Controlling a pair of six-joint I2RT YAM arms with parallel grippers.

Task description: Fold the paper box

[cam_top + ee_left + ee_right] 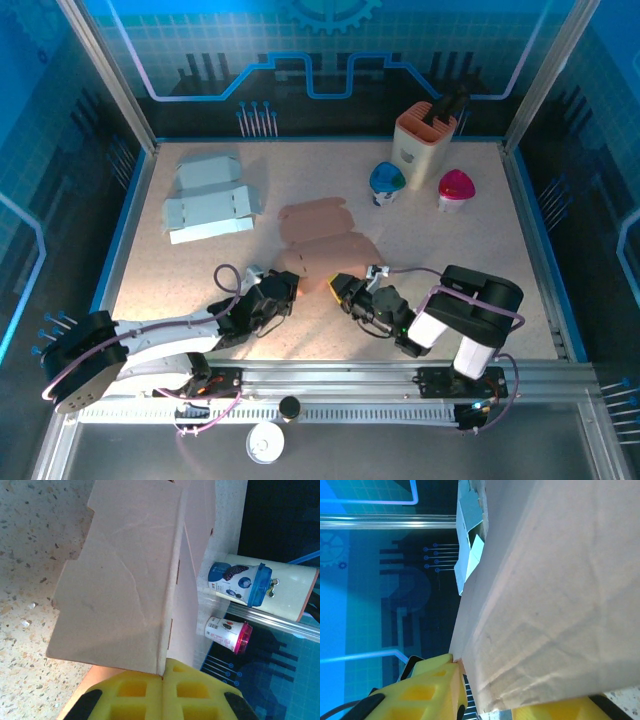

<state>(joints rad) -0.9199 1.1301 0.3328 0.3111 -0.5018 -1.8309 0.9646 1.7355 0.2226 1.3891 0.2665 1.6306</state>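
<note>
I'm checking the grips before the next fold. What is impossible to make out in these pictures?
- Top view: how the jaws of the left tool and right tool stand on the brown paper box; too small, covered by the wrists.
- Right wrist view: whether the right tool pinches the panel; its lower finger is cut off by the bottom edge.
- Left wrist view: the box's far end, cut off by the top edge.

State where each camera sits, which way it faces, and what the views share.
Top external: above, behind the arms, looking down at the table; left hand and right hand show.
Left wrist: looks along its shut yellow fingers, across the pink paper box towards a blue-lidded cup.
Right wrist: looks past its fingers, along the box towards a blue flat box.
Shared: the pink box.
</note>
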